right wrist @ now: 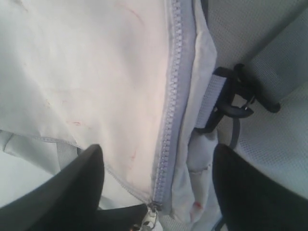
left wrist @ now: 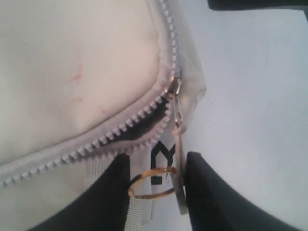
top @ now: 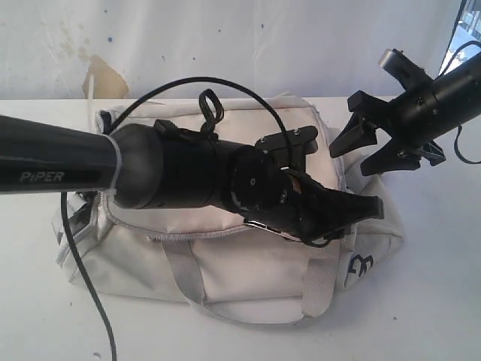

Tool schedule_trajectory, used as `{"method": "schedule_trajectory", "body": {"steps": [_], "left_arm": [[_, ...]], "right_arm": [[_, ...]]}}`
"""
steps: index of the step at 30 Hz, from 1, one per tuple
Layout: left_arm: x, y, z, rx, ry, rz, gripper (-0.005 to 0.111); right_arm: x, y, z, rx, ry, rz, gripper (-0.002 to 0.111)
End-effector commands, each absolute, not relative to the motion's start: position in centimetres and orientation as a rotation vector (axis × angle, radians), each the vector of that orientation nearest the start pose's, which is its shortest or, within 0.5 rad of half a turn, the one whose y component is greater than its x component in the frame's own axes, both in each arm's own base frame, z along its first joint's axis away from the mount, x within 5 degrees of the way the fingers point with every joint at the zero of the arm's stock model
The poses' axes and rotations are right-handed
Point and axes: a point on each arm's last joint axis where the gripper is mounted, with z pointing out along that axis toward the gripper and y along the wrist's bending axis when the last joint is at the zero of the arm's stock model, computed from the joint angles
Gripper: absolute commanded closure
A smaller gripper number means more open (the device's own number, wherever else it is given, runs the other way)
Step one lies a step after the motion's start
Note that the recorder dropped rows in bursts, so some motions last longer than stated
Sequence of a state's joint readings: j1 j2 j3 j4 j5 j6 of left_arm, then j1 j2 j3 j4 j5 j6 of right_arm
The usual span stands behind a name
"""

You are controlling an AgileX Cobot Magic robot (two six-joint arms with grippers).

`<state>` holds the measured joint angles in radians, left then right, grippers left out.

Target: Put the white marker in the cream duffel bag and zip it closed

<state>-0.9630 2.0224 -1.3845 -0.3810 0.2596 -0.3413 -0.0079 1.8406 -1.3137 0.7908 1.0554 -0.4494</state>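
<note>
A cream duffel bag point(top: 248, 263) lies on a white tabletop point(top: 436, 301), with its dark logo point(top: 361, 267) on the end at the right of the exterior view. The left arm reaches across the bag to that end. Its pincer point(left wrist: 156, 192) is narrowed onto the zipper pull point(left wrist: 180, 192), with the grey tab and its gold ring point(left wrist: 151, 183) filling the gap between the two black fingers point(left wrist: 106, 202). The metal slider point(left wrist: 173, 86) sits near the bag's corner. Just behind it, a short stretch of grey zipper point(left wrist: 96, 144) gapes and shows black lining point(left wrist: 144, 127). The right pincer point(top: 357, 154) hangs above the same end of the bag, spread wide and holding nothing.
</note>
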Motion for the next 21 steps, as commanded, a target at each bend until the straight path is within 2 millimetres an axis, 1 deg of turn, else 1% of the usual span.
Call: {"method": "schedule_trajectory", "body": {"steps": [1,5,8,10,13,14,16,18,19,20,21], "left_arm": [[24.4,-36.6,19.7,0.460,2.526,-0.830,0.107],[24.1,-36.4,19.9,0.526,2.539,-0.805,0.107],[24.1,-36.3,20.0,0.539,2.543,-0.800,0.107],[24.1,-36.3,20.2,0.542,2.531,-0.801,0.107],[24.1,-36.2,20.7,0.550,2.516,-0.801,0.107],[24.0,-36.2,20.8,0.551,2.513,-0.803,0.107],[24.0,-36.1,20.8,0.558,2.519,-0.797,0.107],[23.9,-36.0,20.6,0.573,2.542,-0.783,0.107],[23.7,-35.9,20.5,0.606,2.562,-0.763,0.107],[23.5,-35.8,20.3,0.642,2.574,-0.746,0.107],[23.4,-35.7,20.4,0.667,2.578,-0.736,0.107]], "right_arm": [[36.6,5.2,23.3,-0.078,2.737,0.951,0.048],[36.9,5.5,22.8,-0.051,2.734,0.984,0.048],[37.0,6.3,22.3,-0.087,2.737,1.000,0.048],[36.9,6.9,21.7,-0.103,2.764,1.004,0.048],[37.1,7.3,20.9,-0.083,2.792,1.012,0.048],[37.1,7.6,20.6,-0.090,2.798,1.009,0.051],[37.3,7.5,20.1,-0.078,2.800,0.984,0.064],[37.4,7.4,20.1,-0.073,2.795,0.977,0.082],[37.5,7.3,20.1,-0.067,2.790,0.970,0.094],[37.6,7.2,20.1,-0.059,2.783,0.961,0.109],[37.7,7.2,20.1,-0.053,2.776,0.953,0.108]]}}
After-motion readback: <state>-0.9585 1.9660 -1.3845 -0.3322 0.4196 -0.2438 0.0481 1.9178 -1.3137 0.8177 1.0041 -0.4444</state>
